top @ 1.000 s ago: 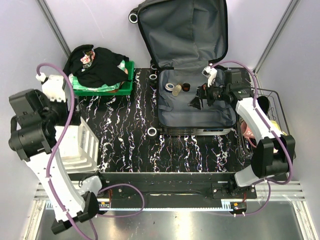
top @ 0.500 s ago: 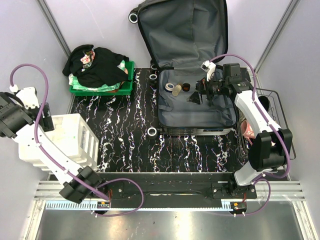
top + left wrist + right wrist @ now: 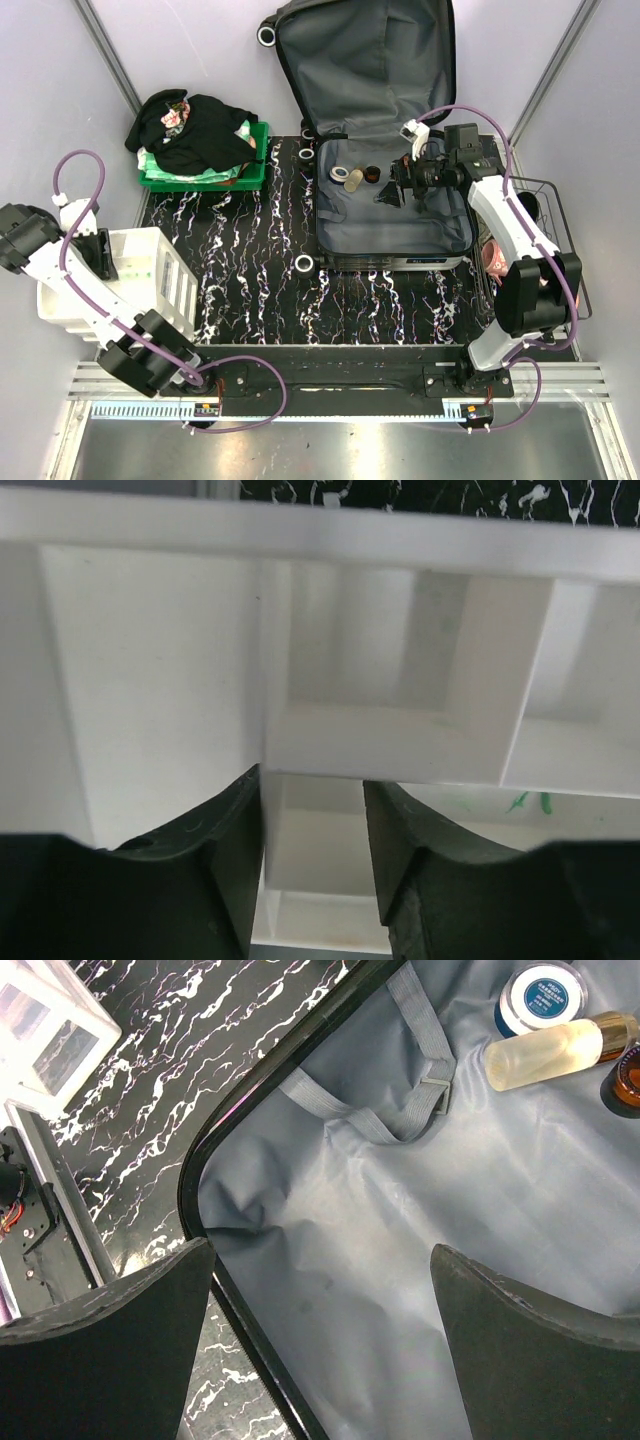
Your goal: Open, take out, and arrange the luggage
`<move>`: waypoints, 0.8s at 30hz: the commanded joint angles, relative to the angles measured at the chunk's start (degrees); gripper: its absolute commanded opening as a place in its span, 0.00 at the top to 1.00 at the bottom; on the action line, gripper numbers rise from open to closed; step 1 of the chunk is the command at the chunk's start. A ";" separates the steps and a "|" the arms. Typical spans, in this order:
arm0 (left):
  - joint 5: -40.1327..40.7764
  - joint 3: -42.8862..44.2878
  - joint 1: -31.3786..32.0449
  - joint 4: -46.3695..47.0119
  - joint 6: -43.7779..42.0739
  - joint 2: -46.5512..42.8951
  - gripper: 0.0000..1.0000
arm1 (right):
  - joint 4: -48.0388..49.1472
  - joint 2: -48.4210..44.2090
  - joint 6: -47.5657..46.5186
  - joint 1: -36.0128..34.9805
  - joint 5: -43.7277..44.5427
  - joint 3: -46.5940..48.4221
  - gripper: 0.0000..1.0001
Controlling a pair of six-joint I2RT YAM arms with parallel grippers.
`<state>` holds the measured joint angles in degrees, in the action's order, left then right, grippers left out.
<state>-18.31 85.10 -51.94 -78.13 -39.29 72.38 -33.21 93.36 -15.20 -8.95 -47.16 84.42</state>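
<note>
The luggage [image 3: 395,225] lies open at the back middle, lid [image 3: 365,60] upright against the wall, grey-lined base flat on the table. A blue-lidded jar [image 3: 545,995], a cream bottle [image 3: 555,1050] and an amber jar [image 3: 625,1080] lie in the base's far left corner [image 3: 352,176]. My right gripper [image 3: 390,195] hovers open and empty over the lining [image 3: 400,1220], fingers wide apart [image 3: 320,1300], near the base's zip edge. My left gripper [image 3: 100,250] is at the far left, over the white drawer unit [image 3: 150,280]. Its fingers stand a little apart with a wall of the unit between them [image 3: 313,820].
A green bin [image 3: 205,178] heaped with dark clothes [image 3: 195,130] stands at the back left. A wire basket [image 3: 545,230] holding items is at the right edge. The suitcase's white wheels [image 3: 304,263] stick out on its left side. The drawer unit's compartments [image 3: 380,730] fill the left wrist view.
My left arm has swung and come down with its gripper pointing into the white drawer unit. My right gripper has shifted slightly towards the back of the suitcase base, still open.
</note>
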 commanded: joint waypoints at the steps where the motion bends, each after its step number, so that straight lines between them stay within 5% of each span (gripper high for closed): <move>1: -2.17 -2.57 -0.26 -6.34 -0.62 -1.27 0.58 | -0.45 0.77 -0.09 0.16 0.14 2.94 0.00; 10: -16.41 -0.02 4.12 -7.58 7.89 2.15 1.00 | 0.25 2.26 2.98 0.16 1.19 4.26 0.00; 18: -12.82 3.14 23.52 11.66 29.60 4.96 1.00 | 2.89 1.39 5.62 0.16 3.82 3.20 0.00; 24: -9.56 8.93 30.92 20.19 39.11 11.55 1.00 | 2.89 0.51 5.09 0.16 6.37 2.77 0.00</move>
<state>-23.16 88.71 -24.86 -68.97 -12.01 80.88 -32.18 95.77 -10.44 -8.95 -43.09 85.93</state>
